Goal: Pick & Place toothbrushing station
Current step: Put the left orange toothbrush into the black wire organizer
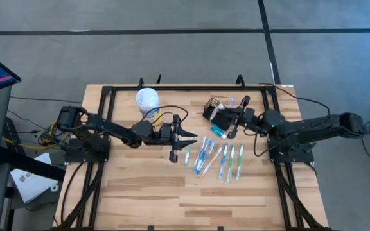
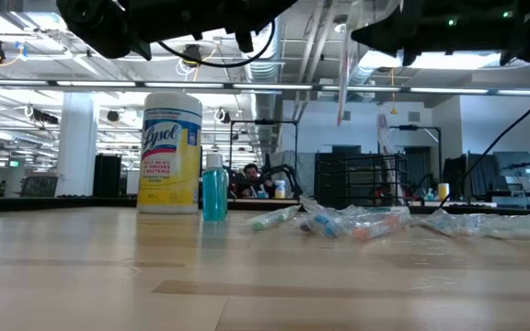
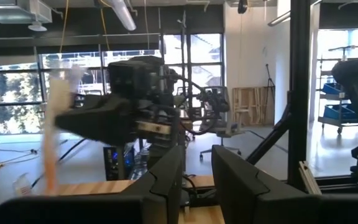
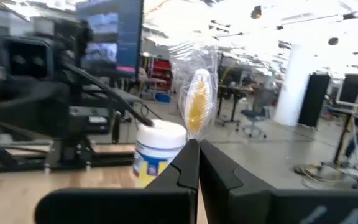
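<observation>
While the right gripper (image 4: 194, 149) is clamped shut on a wrapped toothbrush (image 4: 196, 106) near the black caddy (image 1: 216, 106) at the table's far side, wrapped toothbrushes (image 1: 214, 157) remain mid-table. The left gripper (image 1: 184, 138) hovers half-open, empty.

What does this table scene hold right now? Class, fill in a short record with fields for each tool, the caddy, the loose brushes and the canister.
left tool: over mid-table, jaws apart, holding nothing visible
right tool: raised near the caddy, shut on a wrapped toothbrush
caddy: black wire-mesh caddy at the far side of the table, partly hidden by the right arm
loose toothbrushes: wrapped ones lying side by side mid-table
canister: yellow canister with white lid, upright, far left of centre
</observation>
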Available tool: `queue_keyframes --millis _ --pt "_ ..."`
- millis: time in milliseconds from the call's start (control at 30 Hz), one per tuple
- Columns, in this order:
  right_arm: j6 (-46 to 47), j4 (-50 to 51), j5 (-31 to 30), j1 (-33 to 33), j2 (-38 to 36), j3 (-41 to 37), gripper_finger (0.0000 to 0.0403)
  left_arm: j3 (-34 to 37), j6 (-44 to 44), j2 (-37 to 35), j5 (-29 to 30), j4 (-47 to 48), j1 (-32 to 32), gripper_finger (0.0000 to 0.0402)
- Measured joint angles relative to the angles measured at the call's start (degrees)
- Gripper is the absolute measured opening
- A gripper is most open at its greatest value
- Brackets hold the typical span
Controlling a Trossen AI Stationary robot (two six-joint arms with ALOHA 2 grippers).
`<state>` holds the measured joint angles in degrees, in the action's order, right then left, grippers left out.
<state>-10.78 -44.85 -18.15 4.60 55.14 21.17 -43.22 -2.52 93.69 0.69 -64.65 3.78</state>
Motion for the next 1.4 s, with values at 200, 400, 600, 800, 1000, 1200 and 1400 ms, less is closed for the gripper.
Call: queue_keyframes --millis 200,400,600,800,1000,1200,1400 --pt "1.37 -1.71 0.32 4.69 2.83 0.02 0.0000 0.00 0.00 0.00 0.02 0.28 0.23 0.0082" --pt "2.68 -2.19 0.91 9.44 4.25 0.01 0.0000 0.00 0.00 0.02 0.17 0.38 0.25 0.0082" --pt "4.85 -2.37 3.49 13.90 4.21 0.00 0.0000 0.00 0.00 0.04 0.20 0.38 0.25 0.0082" --pt "5.48 -2.35 3.52 16.11 4.21 0.00 0.0000 0.00 0.00 0.04 0.17 0.38 0.23 0.0082" --pt "6.25 -2.72 3.56 17.75 5.26 0.04 0.0000 0.00 0.01 0.04 0.17 0.38 0.23 0.0082" --pt "6.34 -7.94 4.84 19.34 10.47 0.02 0.0000 0.00 0.00 0.07 0.15 0.38 0.23 0.0082" --pt "6.53 -11.82 4.85 21.48 15.01 0.02 0.0000 0.00 0.02 0.07 0.15 0.38 0.23 0.0082"
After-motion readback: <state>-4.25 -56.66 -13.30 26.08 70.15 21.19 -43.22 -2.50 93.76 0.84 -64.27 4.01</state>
